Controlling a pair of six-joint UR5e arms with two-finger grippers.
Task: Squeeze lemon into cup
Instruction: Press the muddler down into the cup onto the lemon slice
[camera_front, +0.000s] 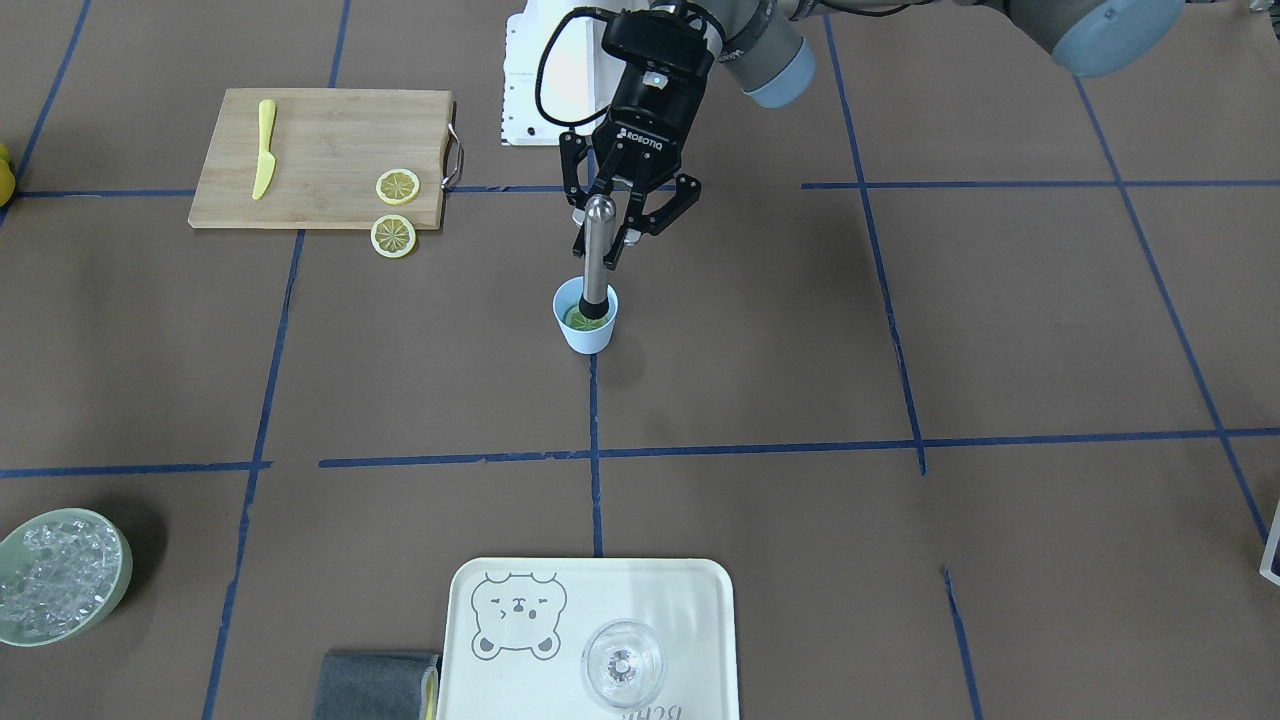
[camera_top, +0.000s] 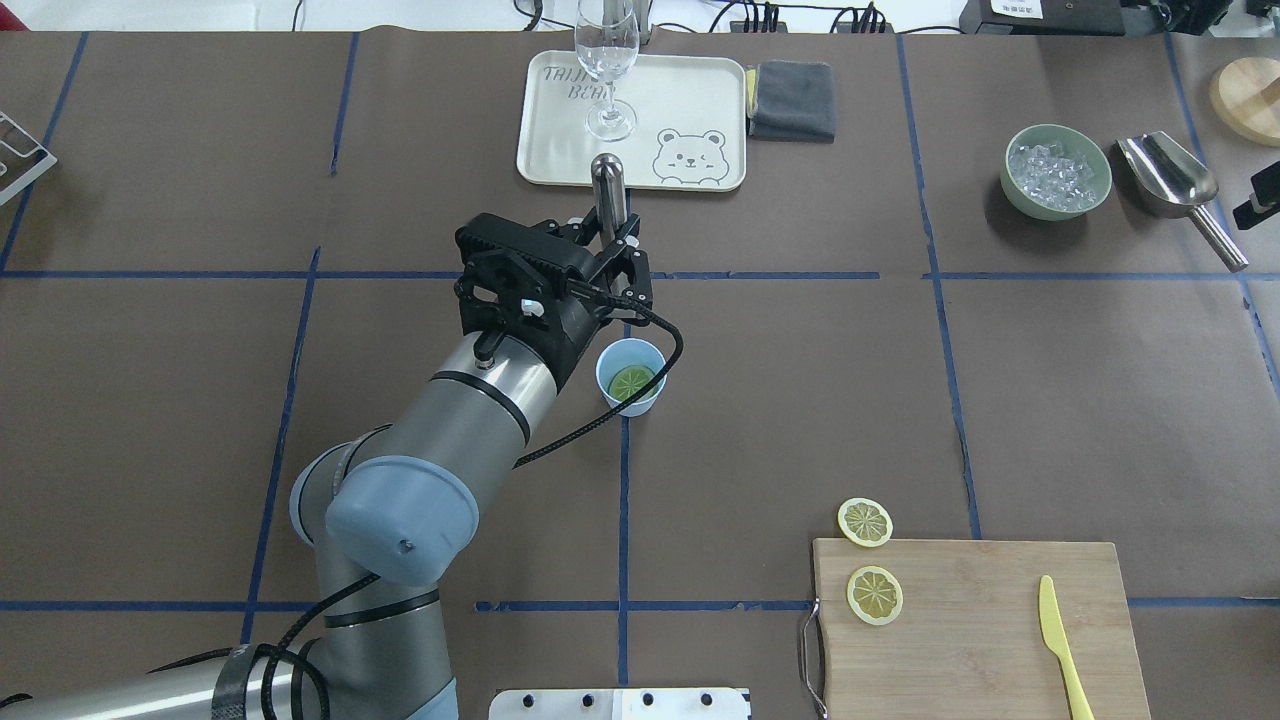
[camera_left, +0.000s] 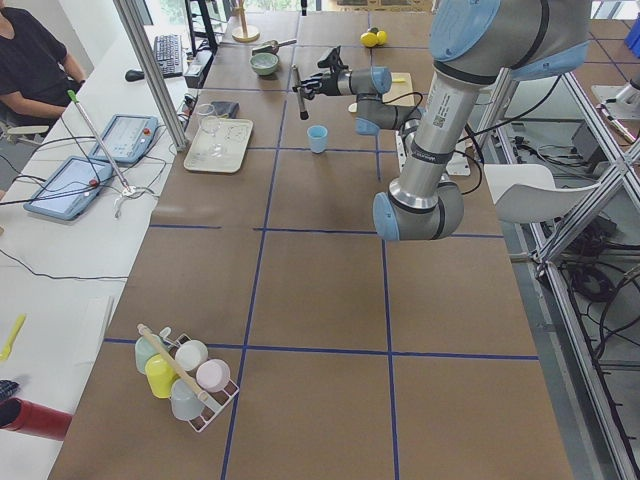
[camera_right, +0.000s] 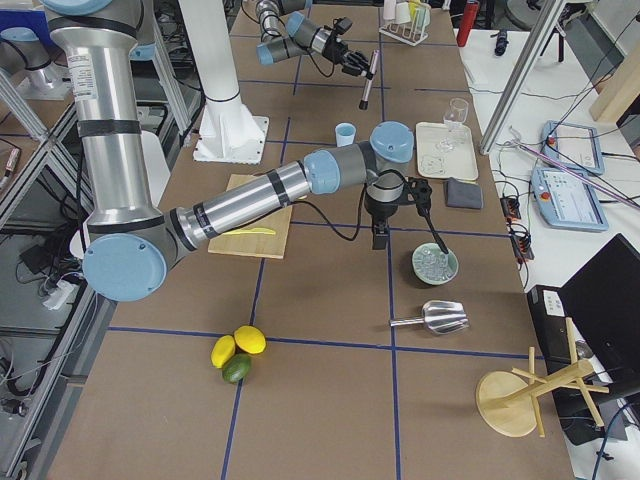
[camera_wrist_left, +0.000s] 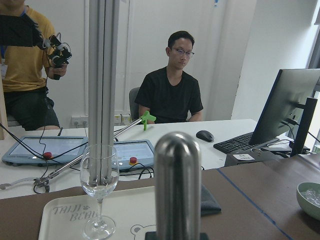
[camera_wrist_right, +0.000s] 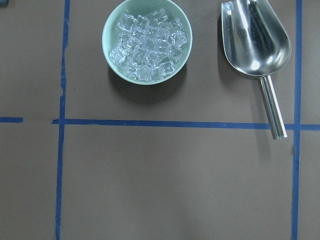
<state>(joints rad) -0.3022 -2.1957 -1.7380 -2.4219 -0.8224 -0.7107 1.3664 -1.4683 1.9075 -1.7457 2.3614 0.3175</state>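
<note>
Steel runs between the fingers of your left tool (camera_front: 603, 240): it is clamped on the shaft of a muddler (camera_front: 597, 275), held upright with the black end down. That end hangs over the light-blue cup (camera_front: 587, 338). In the side views you can see it is above the rim and not touching it. Look into the cup and you find a lemon slice (camera_top: 631, 381) lying flat at the bottom. The cup stands upright on the brown surface (camera_front: 800, 350), near the middle.

A second lemon slice (camera_front: 398, 186) lies on the wooden cutting board (camera_front: 320, 150) well off to your robot's right. A third lemon slice (camera_front: 393, 236) sits just off the board's edge, and a yellow knife (camera_front: 264, 148) rests on the board. Your right tool (camera_right: 380, 235) hangs near the bowl of ice (camera_wrist_right: 146, 42), and its wrist camera looks down on the bowl and a steel scoop (camera_wrist_right: 255, 40). Its fingers are apart.
</note>
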